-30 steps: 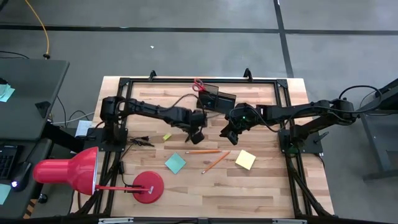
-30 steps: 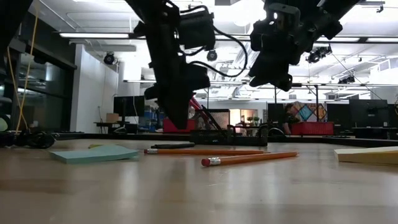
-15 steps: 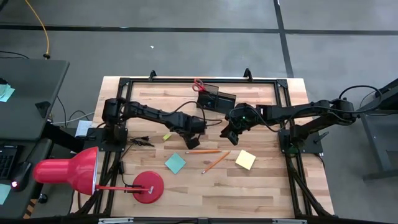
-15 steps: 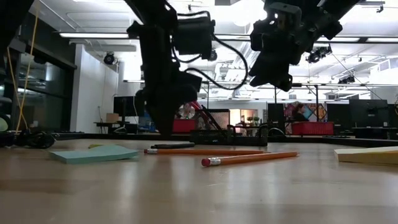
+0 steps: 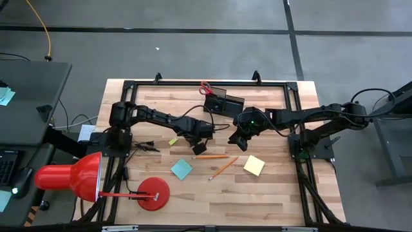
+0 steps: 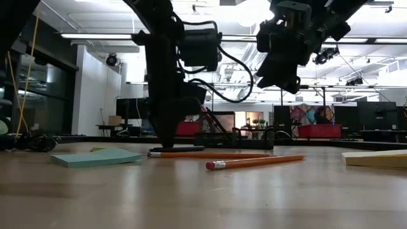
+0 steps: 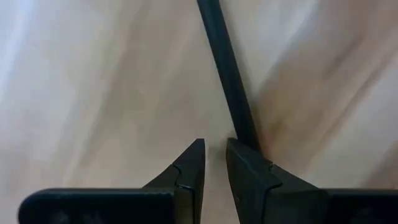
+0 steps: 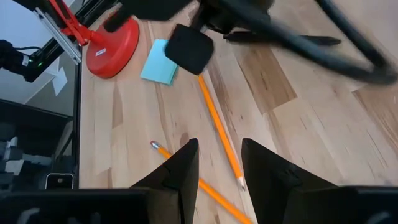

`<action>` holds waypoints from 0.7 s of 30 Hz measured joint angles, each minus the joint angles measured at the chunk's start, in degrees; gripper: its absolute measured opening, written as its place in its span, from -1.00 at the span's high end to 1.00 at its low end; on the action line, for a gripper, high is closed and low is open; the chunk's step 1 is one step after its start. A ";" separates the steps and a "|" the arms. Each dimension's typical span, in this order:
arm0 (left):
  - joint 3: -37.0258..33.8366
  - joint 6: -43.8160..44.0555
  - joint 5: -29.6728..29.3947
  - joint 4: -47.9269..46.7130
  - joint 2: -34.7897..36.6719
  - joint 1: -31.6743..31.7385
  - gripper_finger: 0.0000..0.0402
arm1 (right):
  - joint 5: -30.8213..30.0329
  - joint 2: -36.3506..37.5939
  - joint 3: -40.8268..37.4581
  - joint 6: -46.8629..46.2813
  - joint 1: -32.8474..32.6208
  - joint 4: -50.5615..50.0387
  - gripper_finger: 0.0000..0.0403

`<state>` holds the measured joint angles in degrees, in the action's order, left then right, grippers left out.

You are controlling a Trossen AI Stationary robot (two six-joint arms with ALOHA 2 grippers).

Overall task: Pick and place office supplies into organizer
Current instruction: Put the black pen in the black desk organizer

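The left claw is lowered to the wooden table at mid-table, fingers narrowly parted, nothing grasped. A black pen lies flat beside one fingertip, its long axis running ahead of the claw, outside the gap. The right claw is raised just right, empty and parted. The organizer stands beyond, near the far edge. An open workshop is seen behind.

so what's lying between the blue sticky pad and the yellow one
In the high view, one orange pencil lies slanted between the blue pad and the yellow pad, touching neither.
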<state>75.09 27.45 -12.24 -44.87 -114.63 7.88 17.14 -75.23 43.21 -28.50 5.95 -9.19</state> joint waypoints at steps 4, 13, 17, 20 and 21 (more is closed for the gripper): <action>-0.01 -0.45 -0.47 -0.16 -0.08 -0.06 0.71 | 0.05 -0.01 0.00 -0.03 0.00 -0.41 0.44; 2.72 -2.58 -0.87 -1.64 -0.11 -0.02 0.71 | 0.04 -0.01 -0.01 -0.04 0.00 -3.71 0.44; 3.60 -4.18 -1.55 -2.08 -0.11 -0.02 0.71 | 0.48 -0.01 -0.01 -0.93 0.01 -5.03 0.44; 4.22 -4.67 -0.84 -1.92 -0.11 -0.38 0.71 | 0.51 -0.01 -0.01 -1.62 0.00 -5.54 0.44; 4.31 -4.68 -0.59 -1.97 -0.11 -0.54 0.71 | 0.58 -0.01 -0.01 -1.69 0.01 -5.58 0.44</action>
<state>79.40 22.76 -12.83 -46.84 -114.74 7.34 17.72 -75.24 43.20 -30.19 5.96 -14.77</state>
